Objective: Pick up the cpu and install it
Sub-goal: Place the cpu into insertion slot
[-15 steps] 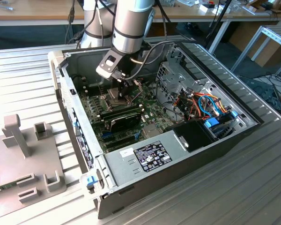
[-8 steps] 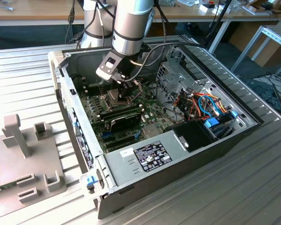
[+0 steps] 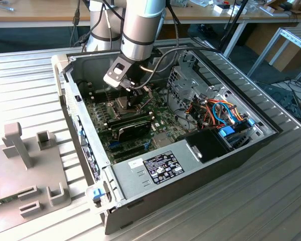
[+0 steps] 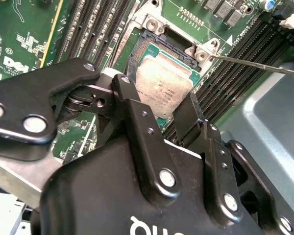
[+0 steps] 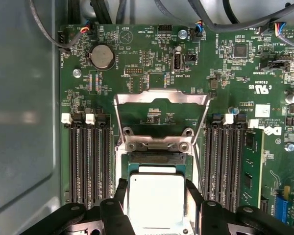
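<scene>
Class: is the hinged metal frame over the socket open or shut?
Open: the frame lies swung back against the board, leaving the cpu uncovered.

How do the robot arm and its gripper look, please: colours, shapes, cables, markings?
The arm is a thick silver-grey tube with a pale blue cover. A light grey block sits at its wrist, beside a looping grey cable. The gripper is black, with jointed link bars, silver rivets and white lettering.
</scene>
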Controlling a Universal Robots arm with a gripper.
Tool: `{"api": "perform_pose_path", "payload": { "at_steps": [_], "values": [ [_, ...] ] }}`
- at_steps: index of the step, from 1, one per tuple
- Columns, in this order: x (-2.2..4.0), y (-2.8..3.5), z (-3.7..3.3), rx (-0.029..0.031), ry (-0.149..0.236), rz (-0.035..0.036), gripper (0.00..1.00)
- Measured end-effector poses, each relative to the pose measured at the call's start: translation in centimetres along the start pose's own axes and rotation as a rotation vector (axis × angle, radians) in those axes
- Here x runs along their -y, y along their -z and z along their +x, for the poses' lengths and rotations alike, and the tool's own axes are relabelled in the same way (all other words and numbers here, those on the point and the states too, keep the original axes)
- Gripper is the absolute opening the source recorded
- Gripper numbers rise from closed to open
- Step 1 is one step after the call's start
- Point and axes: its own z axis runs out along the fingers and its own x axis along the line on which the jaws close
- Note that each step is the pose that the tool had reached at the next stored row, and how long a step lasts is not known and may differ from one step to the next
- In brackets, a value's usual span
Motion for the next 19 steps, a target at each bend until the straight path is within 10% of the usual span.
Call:
{"api": "perform_pose_path", "payload": {
  "at_steps": [19],
  "values": [
    [-0.02, -1.19, -0.22, 0.0001, 0.0, 0.0002, 0.55]
  ]
}}
